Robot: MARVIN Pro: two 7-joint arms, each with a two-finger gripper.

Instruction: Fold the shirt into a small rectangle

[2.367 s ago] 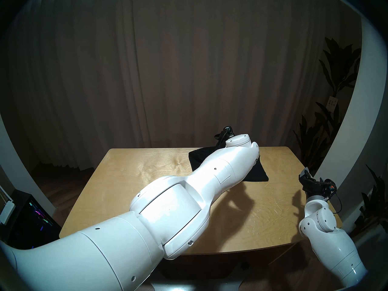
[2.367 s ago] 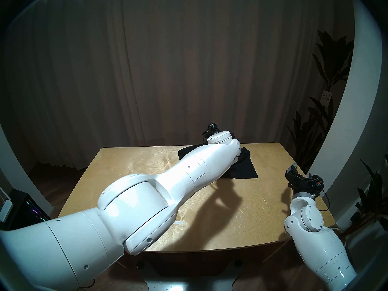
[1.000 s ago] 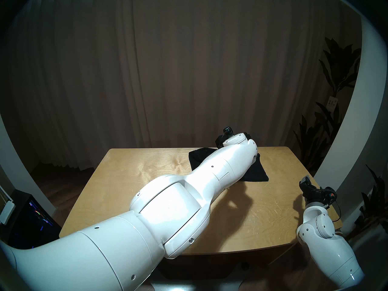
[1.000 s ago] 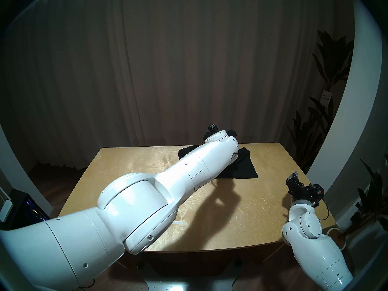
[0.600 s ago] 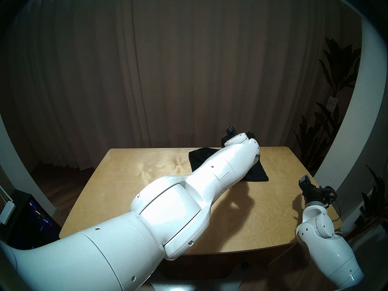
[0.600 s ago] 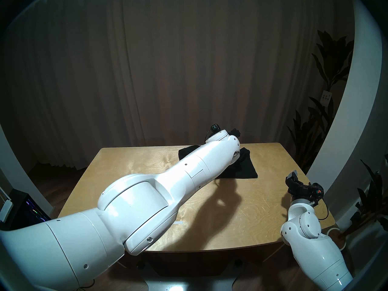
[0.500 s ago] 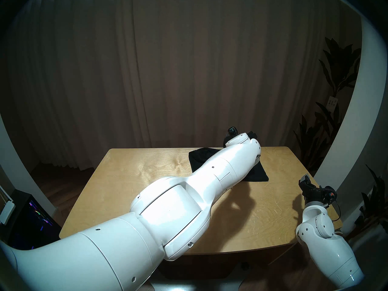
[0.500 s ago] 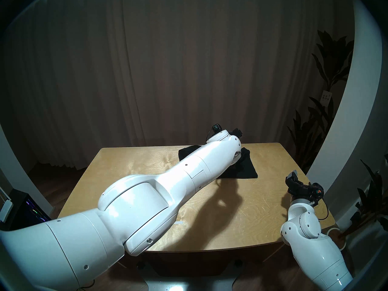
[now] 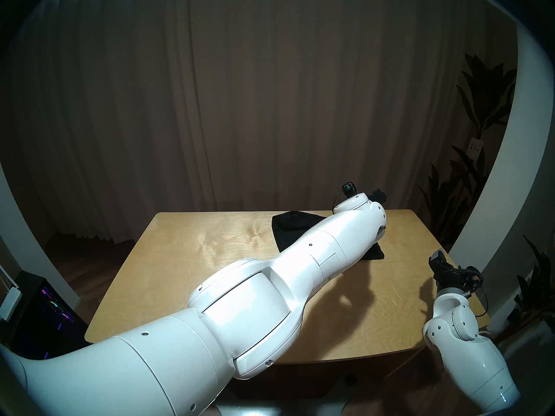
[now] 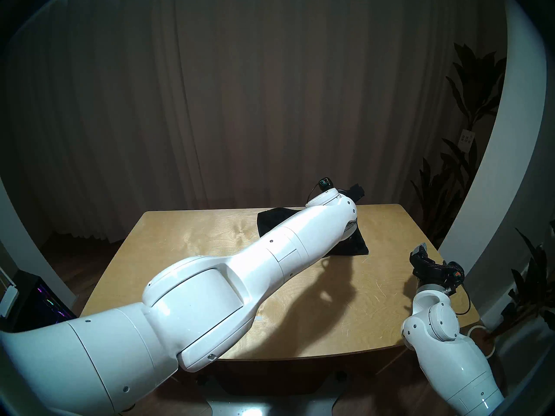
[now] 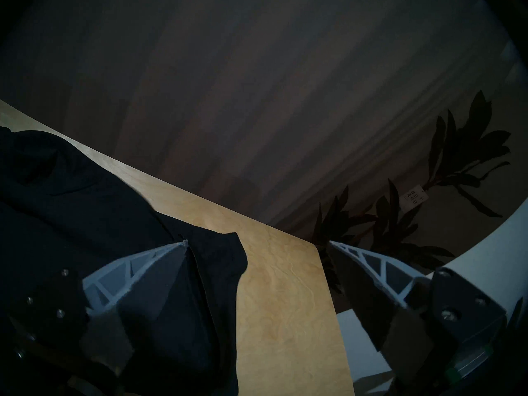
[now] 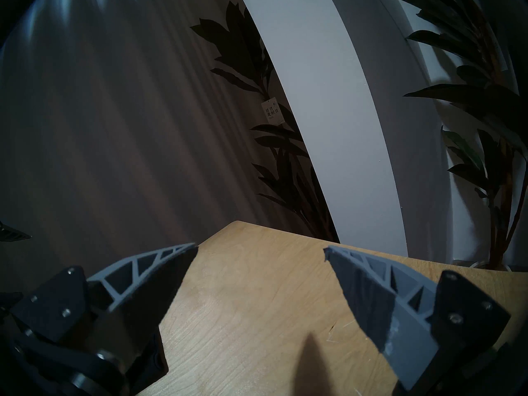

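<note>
With the shirt lying folded at the far right of the table and both the left gripper and right gripper spread wide and empty, the fold could be dragged open if cloth were snagged by a passing finger.

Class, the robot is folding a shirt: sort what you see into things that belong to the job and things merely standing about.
Belongs to the job:
black shirt
left gripper, open
right gripper, open
wooden table

Merely about:
potted plants
curtain
</note>
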